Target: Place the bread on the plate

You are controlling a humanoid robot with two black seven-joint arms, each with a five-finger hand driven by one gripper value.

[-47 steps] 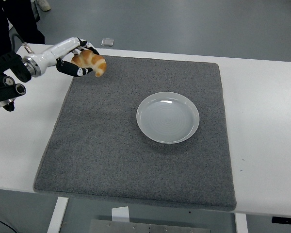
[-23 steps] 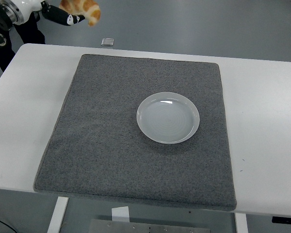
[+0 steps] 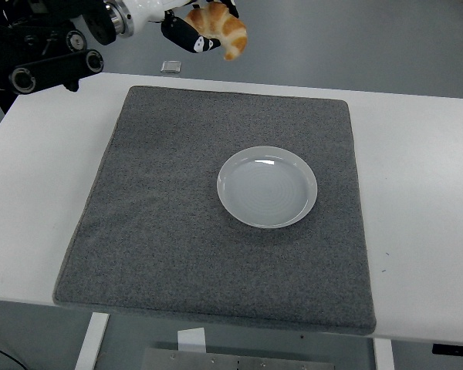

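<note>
Bread gripped in left hand, fingers curled around it, raised beyond surface's far edge, at 11 o'clock from empty plate on grey mat.

The robot's left arm is reaching in from the upper left corner, its black, jointed forearm lying above and beyond the far left corner of the table. A white wrist section is leading on from the forearm to the left hand, which is hanging raised, past the table's far edge and not touching its surface. The hand's black and white fingers are curling closed around the bread, gripping it from the left and from below, so that the bread's free end is pointing down and to the right, toward the table.
</note>
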